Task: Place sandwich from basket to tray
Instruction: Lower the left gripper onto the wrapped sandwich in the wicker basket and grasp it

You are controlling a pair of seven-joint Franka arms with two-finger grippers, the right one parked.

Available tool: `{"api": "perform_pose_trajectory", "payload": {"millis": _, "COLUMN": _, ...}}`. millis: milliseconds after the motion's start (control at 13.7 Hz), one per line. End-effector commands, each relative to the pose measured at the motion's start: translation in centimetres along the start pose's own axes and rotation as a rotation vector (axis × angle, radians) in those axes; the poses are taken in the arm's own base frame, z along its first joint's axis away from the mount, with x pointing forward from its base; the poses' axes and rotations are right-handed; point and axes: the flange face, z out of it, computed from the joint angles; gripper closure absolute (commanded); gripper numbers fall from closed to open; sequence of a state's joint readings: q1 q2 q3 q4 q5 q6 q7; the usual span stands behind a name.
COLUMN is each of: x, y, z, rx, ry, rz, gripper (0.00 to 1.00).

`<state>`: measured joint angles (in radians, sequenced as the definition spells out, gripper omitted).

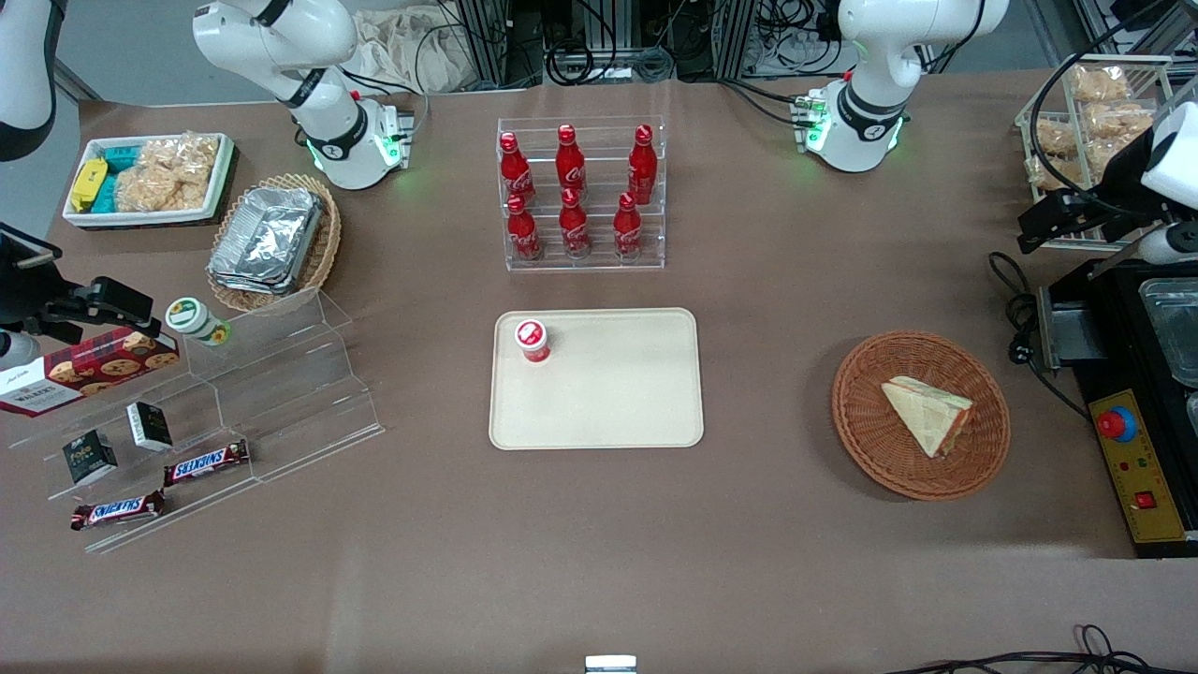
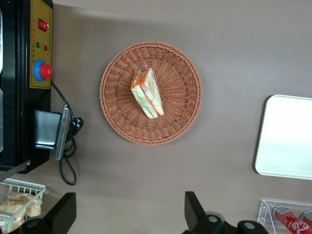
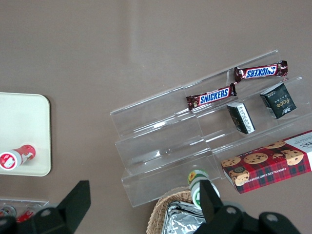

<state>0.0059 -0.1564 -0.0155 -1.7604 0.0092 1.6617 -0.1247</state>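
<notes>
Overhead, a brown table [image 1: 749, 580] holds a round, reddish-brown wicker basket [image 1: 861, 426] toward the working arm's end. Inside the basket lies the sandwich [image 1: 927, 414], a pale triangular wedge in clear wrap, resting flat a little off the basket's middle, with its orange-red and green filling edge showing along one side. Nothing touches it.

Near the middle of the table, well apart from the basket, sits the flat beige tray [image 1: 618, 393]. A small red-capped cup [image 1: 533, 340] stands on the tray at the corner farthest from the front camera, on the parked arm's side; the rest of the tray's surface is bare. A clear rack of red cola bottles [image 1: 580, 192] stands farther from the front camera than the tray.

The gripper [image 2: 130, 214] hangs high above the table, beside the basket rather than over it. Its two dark fingers [image 2: 194, 208] are spread wide and hold nothing; bare table shows between them. A black machine with a red button [image 1: 1114, 424] sits beside the basket at the table's edge.
</notes>
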Motion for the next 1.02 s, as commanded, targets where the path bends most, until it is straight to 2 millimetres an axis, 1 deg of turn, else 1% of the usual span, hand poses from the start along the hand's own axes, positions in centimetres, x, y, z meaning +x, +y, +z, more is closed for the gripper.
{"api": "perform_pose_trajectory", "payload": {"millis": 0, "x": -0.3, "y": -0.1, "z": -1.0, "rx": 0.018, "ry": 0.000, "rz": 0.021, "gripper": 0.00}}
{"api": "perform_pose_trajectory", "payload": {"millis": 73, "x": -0.1, "y": -0.2, "z": -1.1, "rx": 0.010, "ry": -0.003, "rz": 0.017, "gripper": 0.00}}
{"api": "perform_pose_trajectory", "payload": {"millis": 146, "x": 0.3, "y": -0.3, "z": -0.4, "rx": 0.012, "ry": -0.015, "rz": 0.013, "gripper": 0.00}}
{"api": "perform_pose_trajectory", "payload": {"millis": 293, "x": 1.8, "y": -1.1, "z": 2.5, "rx": 0.011, "ry": -0.061, "rz": -0.023, "gripper": 0.00}}
{"api": "perform_pose_trajectory", "payload": {"millis": 439, "x": 4.5, "y": -3.3, "z": 6.6, "rx": -0.040, "ry": -0.088, "rz": -0.085, "gripper": 0.00}}
{"api": "perform_pose_trajectory", "payload": {"millis": 512, "x": 5.6, "y": -4.0, "z": 8.5, "rx": -0.055, "ry": -0.088, "rz": -0.105, "gripper": 0.00}}
{"api": "perform_pose_trajectory", "payload": {"millis": 659, "x": 7.6, "y": -4.2, "z": 13.2, "rx": -0.062, "ry": -0.106, "rz": -0.119, "gripper": 0.00}}
{"api": "perform_pose_trajectory", "payload": {"millis": 732, "x": 8.3, "y": -4.8, "z": 15.4, "rx": -0.082, "ry": -0.103, "rz": -0.141, "gripper": 0.00}}
{"api": "perform_pose_trajectory", "payload": {"millis": 805, "x": 8.9, "y": -6.2, "z": 17.9, "rx": -0.103, "ry": -0.097, "rz": -0.178, "gripper": 0.00}}
{"api": "perform_pose_trajectory", "payload": {"millis": 951, "x": 9.6, "y": -6.3, "z": 22.2, "rx": -0.140, "ry": -0.091, "rz": -0.215, "gripper": 0.00}}
